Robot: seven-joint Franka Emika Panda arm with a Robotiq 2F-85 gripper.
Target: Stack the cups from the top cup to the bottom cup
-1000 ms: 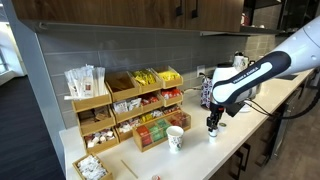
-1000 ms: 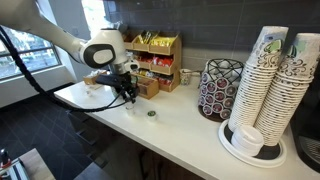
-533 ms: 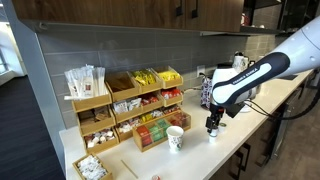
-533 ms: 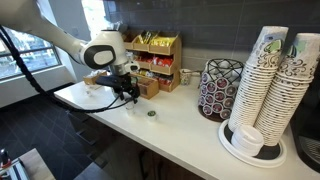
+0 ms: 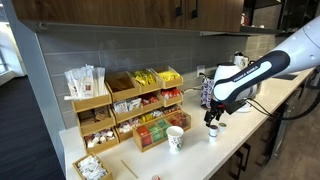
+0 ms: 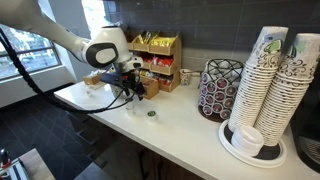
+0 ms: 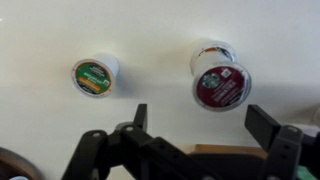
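Plainly, the tool (image 7: 200, 112) hangs with its two fingers (image 7: 140, 116) spread apart and nothing between them. It is poised just above the pale worktop (image 7: 160, 30).

In the wrist view three small white cups stand upright on that worktop, the red-lidded one stacked on another and the third well apart. The green-lidded cup (image 7: 92, 76) stands off to one side of the tool. The red-lidded cup (image 7: 220, 82) lies just beyond the gap between the fingers. It looks larger than the green one, perhaps because it is closer to the camera, though the view is too soft to be sure.

The wooden rack (image 5: 140, 112) stands against the back wall, full of packets and sachets. In an exterior view the tool (image 5: 211, 121) hovers out in front of the rack's end, towards the worktop's (image 5: 235, 148) front edge. A stack of two small cups (image 5: 212, 135) stands directly beneath it, untouched; which lid it bears cannot be told there. A printed paper cup (image 5: 175, 138) stands just in front of the rack, between it and the tool.

In an exterior view the tool (image 6: 127, 97) hangs in front of the rack (image 6: 155, 58). The green-lidded cup (image 6: 151, 113) sits on the worktop (image 6: 185, 128) a little farther from the rack, near the tool. Well along from the rack stand a pod carousel (image 6: 222, 88) and stacks of paper cups (image 6: 272, 80).
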